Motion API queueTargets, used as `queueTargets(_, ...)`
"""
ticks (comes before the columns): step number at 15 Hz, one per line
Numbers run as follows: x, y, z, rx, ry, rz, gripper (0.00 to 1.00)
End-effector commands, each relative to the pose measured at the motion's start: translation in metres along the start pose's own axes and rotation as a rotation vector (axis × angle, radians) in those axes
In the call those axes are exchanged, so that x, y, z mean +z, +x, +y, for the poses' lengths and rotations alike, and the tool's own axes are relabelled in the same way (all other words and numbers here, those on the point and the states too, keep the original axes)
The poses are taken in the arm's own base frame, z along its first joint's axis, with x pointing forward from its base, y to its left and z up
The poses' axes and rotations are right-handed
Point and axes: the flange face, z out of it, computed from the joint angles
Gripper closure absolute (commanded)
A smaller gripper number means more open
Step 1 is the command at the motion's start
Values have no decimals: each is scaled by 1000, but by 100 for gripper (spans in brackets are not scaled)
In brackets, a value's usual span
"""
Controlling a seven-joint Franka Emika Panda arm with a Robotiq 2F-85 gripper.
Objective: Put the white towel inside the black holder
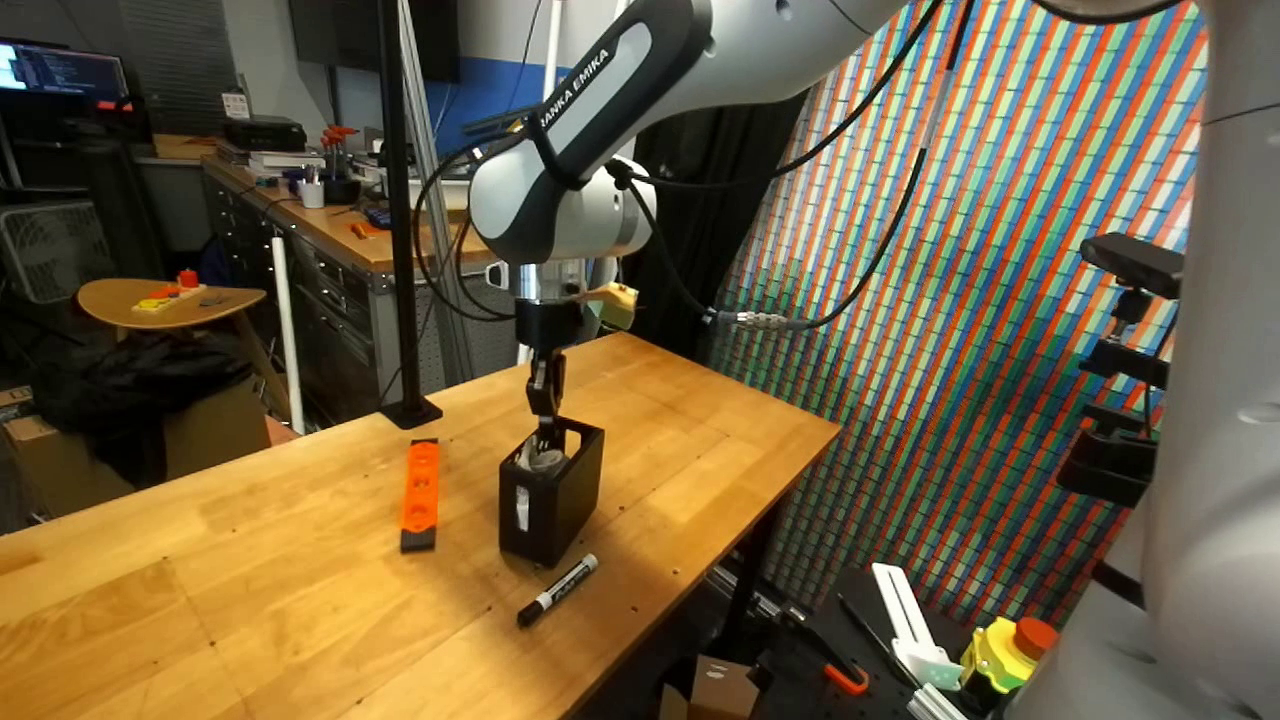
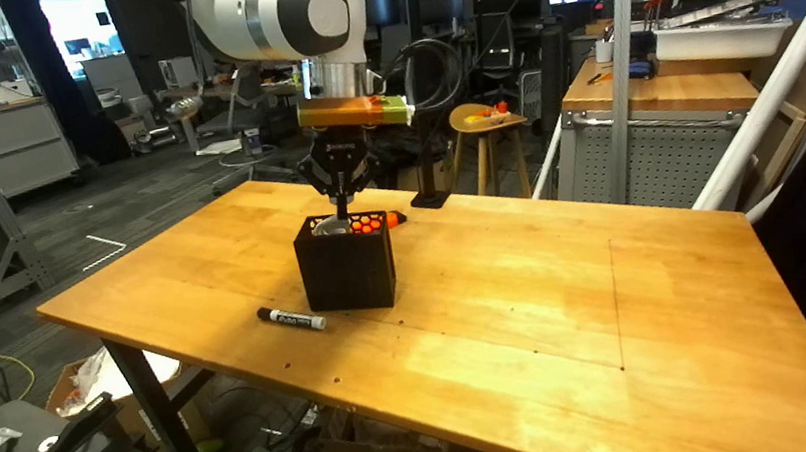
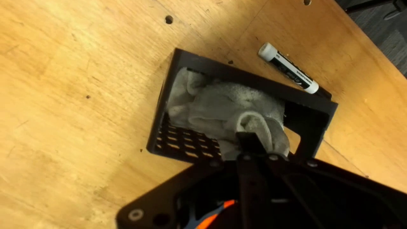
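Observation:
The black holder (image 1: 548, 510) stands upright on the wooden table in both exterior views; mesh shows on its side in the wrist view. Inside it lies the white towel (image 3: 216, 109), bunched and folded, filling much of the box. Only a little of the towel (image 2: 329, 226) shows at the rim in an exterior view. My gripper (image 3: 251, 143) points straight down with its fingers together, their tips against a looped fold of cloth. In an exterior view the gripper (image 1: 549, 432) reaches into the open top. No cloth is visible pinched between the fingers; their lowest ends are partly hidden.
A black-and-white marker (image 1: 558, 591) lies close beside the holder, near the table edge. An orange bar with black ends (image 1: 421, 492) rests on the holder's far side. A black post (image 1: 408, 410) rises from the table's rear edge.

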Motion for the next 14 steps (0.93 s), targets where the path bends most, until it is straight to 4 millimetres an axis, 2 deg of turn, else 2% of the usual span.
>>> queueTargets(1,-18,20,-21,-14,-21,5,100)
queueTargets(4,-17,37,-39,-24,-20,6,100)
queueTargets(7,-13,45,-51,-21,-15,2,100)
queueTargets(14,-20,47,-49,20,-43,11,100)
